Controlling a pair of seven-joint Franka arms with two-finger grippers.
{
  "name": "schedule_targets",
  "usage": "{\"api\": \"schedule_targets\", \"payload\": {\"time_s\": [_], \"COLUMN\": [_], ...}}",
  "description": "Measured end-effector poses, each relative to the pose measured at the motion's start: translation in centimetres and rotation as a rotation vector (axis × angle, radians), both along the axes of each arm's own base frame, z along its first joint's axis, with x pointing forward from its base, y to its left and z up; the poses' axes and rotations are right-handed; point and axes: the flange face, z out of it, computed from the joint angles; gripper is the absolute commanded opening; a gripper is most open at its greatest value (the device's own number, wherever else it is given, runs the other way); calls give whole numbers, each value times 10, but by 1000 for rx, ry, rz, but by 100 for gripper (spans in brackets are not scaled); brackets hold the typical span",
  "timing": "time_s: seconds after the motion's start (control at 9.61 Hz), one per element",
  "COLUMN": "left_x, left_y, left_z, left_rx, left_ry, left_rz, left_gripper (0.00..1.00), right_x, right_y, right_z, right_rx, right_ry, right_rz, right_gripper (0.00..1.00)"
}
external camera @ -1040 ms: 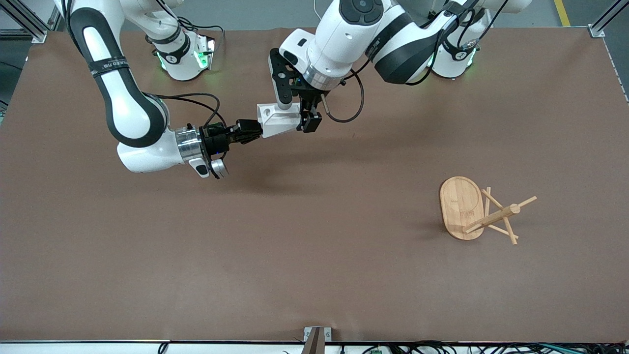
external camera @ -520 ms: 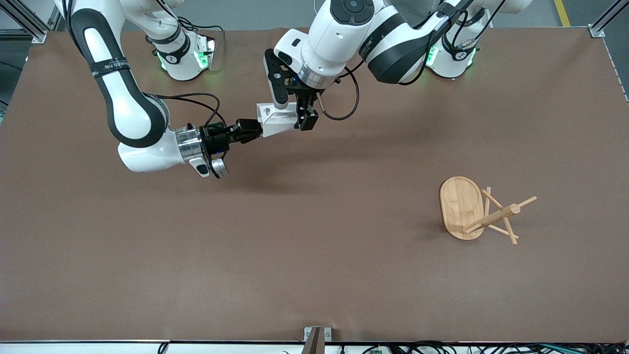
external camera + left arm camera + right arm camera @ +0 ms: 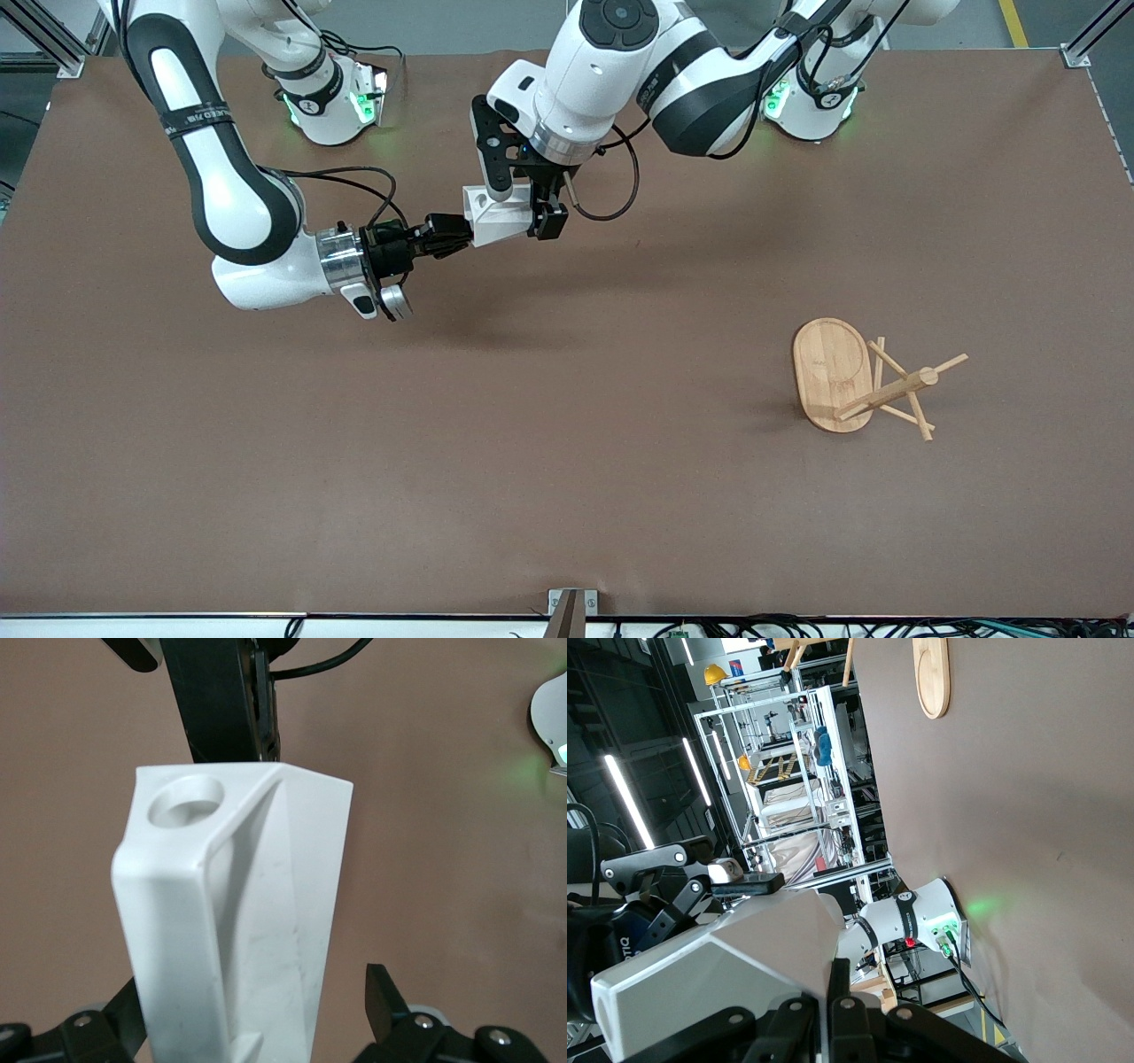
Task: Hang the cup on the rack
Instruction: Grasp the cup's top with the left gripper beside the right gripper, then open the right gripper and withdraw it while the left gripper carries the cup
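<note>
The white faceted cup (image 3: 498,217) hangs in the air over the table, well toward the right arm's end from the rack. My right gripper (image 3: 450,236) is shut on the cup's rim wall (image 3: 718,966), its fingers pinched together on it (image 3: 833,979). My left gripper (image 3: 523,206) comes down over the cup's other end and straddles it, open. In the left wrist view the cup (image 3: 239,921) fills the space between the fingers, and a gap shows between one fingertip (image 3: 383,990) and the cup's side. The bamboo rack (image 3: 833,372) sits toward the left arm's end, nearer the front camera.
The rack's post (image 3: 886,394) and thin pegs slant out from its oval base toward the left arm's end of the table. Both arms' bases (image 3: 332,106) stand along the table's back edge. Brown tabletop (image 3: 567,443) surrounds everything.
My left gripper has slid along the cup toward the right gripper and its fingers have drawn in slightly. The right gripper, cup and rack have stayed put.
</note>
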Motion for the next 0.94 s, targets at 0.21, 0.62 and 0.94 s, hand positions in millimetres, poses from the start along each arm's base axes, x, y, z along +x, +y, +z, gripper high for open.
{"api": "schedule_targets", "payload": {"time_s": [0.21,0.62,0.94], "left_x": [2,3,5], "left_y": [-1,0,1], "left_z": [0,-1,-2], "left_rx": [1,3,4], "left_ry": [-18,-23,-23], "left_rz": [-2,-2,1], "left_gripper": [22,13,13], "right_x": [0,0,1], "right_y": [0,0,2], "right_z": [0,0,14], "right_rx": [0,2,14], "right_ry": [1,-2,-19], "right_rz": [1,1,-4], "right_gripper": [0,99,100]}}
